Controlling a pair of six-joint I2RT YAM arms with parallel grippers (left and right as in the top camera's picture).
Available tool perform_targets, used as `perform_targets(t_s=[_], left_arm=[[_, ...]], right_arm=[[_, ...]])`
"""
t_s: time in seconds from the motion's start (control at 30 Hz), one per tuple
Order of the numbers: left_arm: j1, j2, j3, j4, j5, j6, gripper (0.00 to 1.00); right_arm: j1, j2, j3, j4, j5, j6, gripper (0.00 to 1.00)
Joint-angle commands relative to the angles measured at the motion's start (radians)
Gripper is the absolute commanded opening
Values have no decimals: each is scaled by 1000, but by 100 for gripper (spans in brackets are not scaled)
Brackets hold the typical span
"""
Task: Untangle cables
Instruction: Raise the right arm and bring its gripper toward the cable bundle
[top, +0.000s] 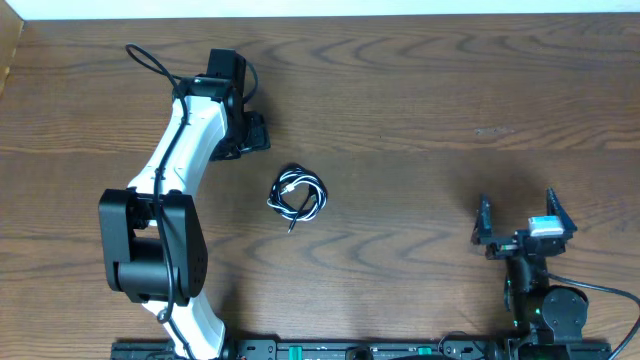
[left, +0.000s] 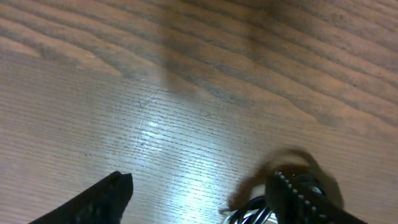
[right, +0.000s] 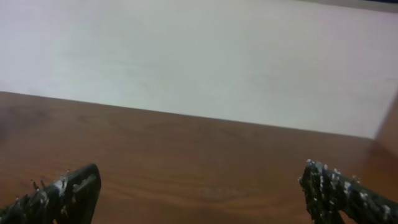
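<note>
Overhead view, starting from the left: my left pincer (top: 246, 130) hangs over the table (top: 420, 90), up and to the left of the cables (top: 298, 193), near them but not touching. In the left wrist view its fingers (left: 102, 196) stand apart with only wood between them, so it is open and holds nothing; a few white and black strands show at the lower edge, just beside one finger. The cables lie in the middle of the table as one small coil, a white cord wound with black ones, and a plug end points out at the bottom. I judge them light, soft and a little slippery, so one pull may drag the whole coil. I would grip an outer loop or the free plug end, not the dense middle. My right pincer (top: 516, 202) is at the far right, well apart from the coil, wide open and empty
</note>
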Motion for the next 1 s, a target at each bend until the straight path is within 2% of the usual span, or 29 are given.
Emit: perform_targets(t_s=[0.0, 0.27, 0.47, 0.6, 0.7, 0.87, 0.97], left_arm=[[-3, 2, -3, -1, -16, -3, 75], [-3, 2, -3, -2, -16, -3, 77], [-3, 2, -3, -2, -16, -3, 77], [-3, 2, -3, -2, -16, -3, 77], [-3, 2, -3, -2, -16, -3, 77], [-3, 2, -3, -2, -16, -3, 77], [-3, 2, -3, -2, -16, -3, 76]], right_arm=[[-5, -5, -1, 10, -59, 7, 99], [-5, -5, -1, 123, -209, 8, 99], [-5, -5, -1, 391, -356, 16, 99], [-5, -5, 0, 610, -361, 136, 99], [-5, -5, 12, 711, -373, 200, 99], [-5, -5, 112, 688, -445, 199, 99], [-5, 1, 241, 502, -433, 199, 99]])
